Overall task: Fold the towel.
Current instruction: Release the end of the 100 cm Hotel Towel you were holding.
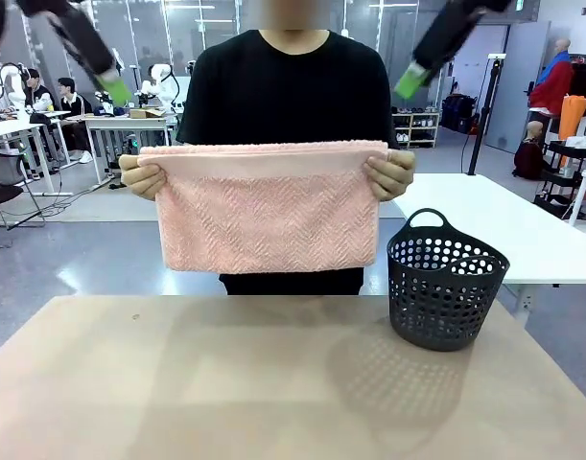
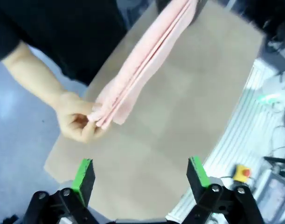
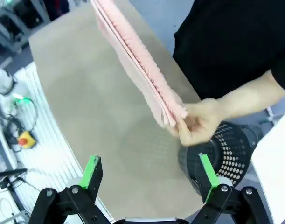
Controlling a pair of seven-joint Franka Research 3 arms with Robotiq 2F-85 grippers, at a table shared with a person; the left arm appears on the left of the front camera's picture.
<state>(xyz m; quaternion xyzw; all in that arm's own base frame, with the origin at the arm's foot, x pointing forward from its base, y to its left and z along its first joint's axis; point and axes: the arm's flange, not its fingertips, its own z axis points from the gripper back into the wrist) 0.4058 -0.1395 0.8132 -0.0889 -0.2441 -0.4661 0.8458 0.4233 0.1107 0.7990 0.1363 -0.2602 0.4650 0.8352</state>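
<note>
The worktop [image 1: 225, 383] carried only the dark basket [image 1: 446, 278] at its right side, which left open room, presumably for laying cloth flat. The towel [image 1: 264, 211] hung above the far edge, doubled over with its hem band uppermost so the layers fell even. The person's left-side hand [image 1: 141, 177] and right-side hand [image 1: 390, 174] pinched the upper corners to keep it taut. The left gripper [image 2: 140, 163] and right gripper [image 3: 149, 163] were raised above those corners, jaws spread wide and empty, apparently ready to take them.
</note>
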